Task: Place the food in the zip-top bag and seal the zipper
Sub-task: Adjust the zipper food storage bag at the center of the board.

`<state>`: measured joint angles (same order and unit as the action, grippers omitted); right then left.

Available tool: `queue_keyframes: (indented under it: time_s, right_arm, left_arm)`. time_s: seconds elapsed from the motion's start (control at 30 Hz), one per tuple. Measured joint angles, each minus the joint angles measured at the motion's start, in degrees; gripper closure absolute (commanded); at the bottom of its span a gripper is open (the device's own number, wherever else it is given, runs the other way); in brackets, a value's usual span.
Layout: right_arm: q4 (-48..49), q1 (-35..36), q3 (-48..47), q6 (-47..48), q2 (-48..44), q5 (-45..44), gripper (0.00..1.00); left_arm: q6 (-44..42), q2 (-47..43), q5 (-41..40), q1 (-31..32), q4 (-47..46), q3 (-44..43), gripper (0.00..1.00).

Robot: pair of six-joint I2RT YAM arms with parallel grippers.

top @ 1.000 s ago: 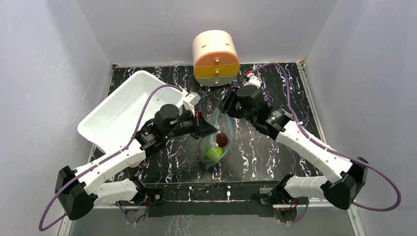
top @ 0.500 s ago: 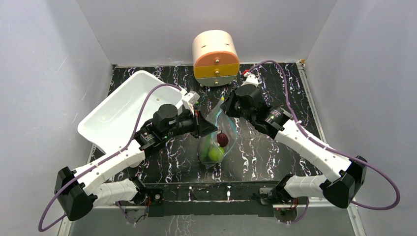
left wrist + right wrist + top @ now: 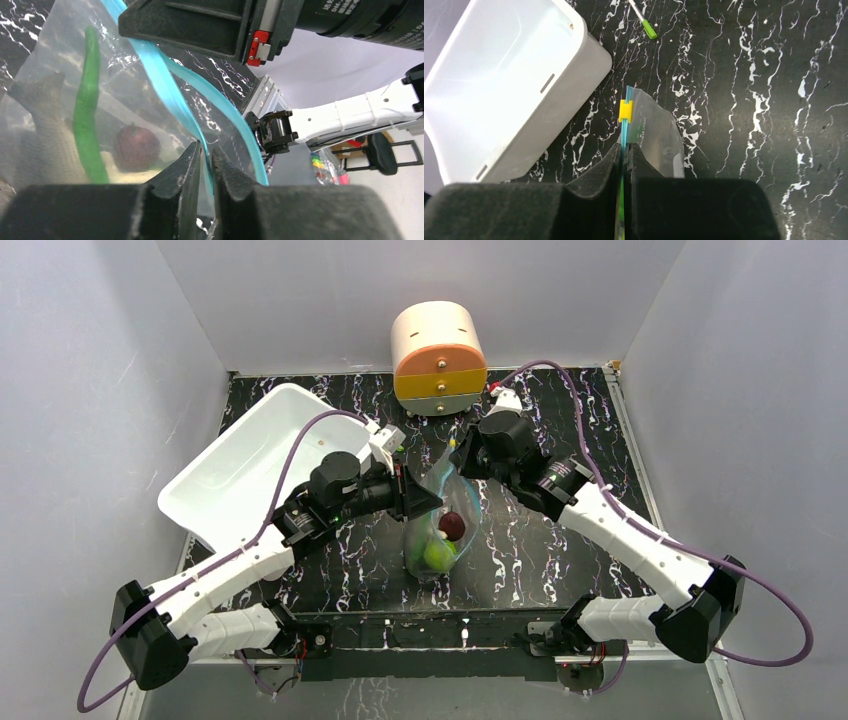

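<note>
Left end effector (image 3: 206, 148) and right end effector (image 3: 624, 147), both clamped tight.

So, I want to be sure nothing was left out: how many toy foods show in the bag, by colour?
Green: 2 (pepper, fruit)
Grey-brown: 1 (fish)
Dark purple: 1 (ball)
Total: 4

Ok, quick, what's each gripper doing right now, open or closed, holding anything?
Left gripper: closed on the blue zipper strip.
Right gripper: closed on the same zipper strip, next to its yellow tab.
</note>
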<state>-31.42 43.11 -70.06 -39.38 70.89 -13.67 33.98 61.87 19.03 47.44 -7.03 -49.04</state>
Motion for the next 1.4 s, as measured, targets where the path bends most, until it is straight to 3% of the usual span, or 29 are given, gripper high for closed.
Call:
queue_keyframes:
  time_s: [0.1, 0.27, 0.5, 0.7, 1.03, 1.4]
  right_arm:
    - [0.6, 0.0, 0.0, 5.9, -0.8, 1.5, 1.00]
    - [1.2, 0.0, -1.1, 18.4, -4.5, 7.0, 1.00]
    - [1.0, 0.0, -6.0, 33.8, -9.2, 18.1, 1.00]
    - [-3.2, 0.0, -7.4, 41.6, -9.0, 28.1, 1.00]
    - [-5.0, 0.0, -2.1, 43.6, -10.3, 42.3, 1.00]
    - [-3.5, 0.0, 0.1, 43.7, -10.8, 53.2, 1.00]
  left_arm:
    - [-0.6, -1.4, -0.8, 0.0, 2.2, -0.2, 0.58]
    - [-2.7, -7.2, -3.8, 0.0, 9.1, -3.5, 0.47]
    - [-12.4, -16.1, -5.9, 0.0, 17.3, -9.6, 0.48]
    - [-24.2, -17.3, -2.0, 0.0, 23.6, -12.0, 0.47]
    - [-35.5, -20.4, 2.6, 0.0, 28.7, -9.9, 0.44]
    - [-39.4, -16.3, 9.1, 0.0, 26.3, -7.4, 0.47]
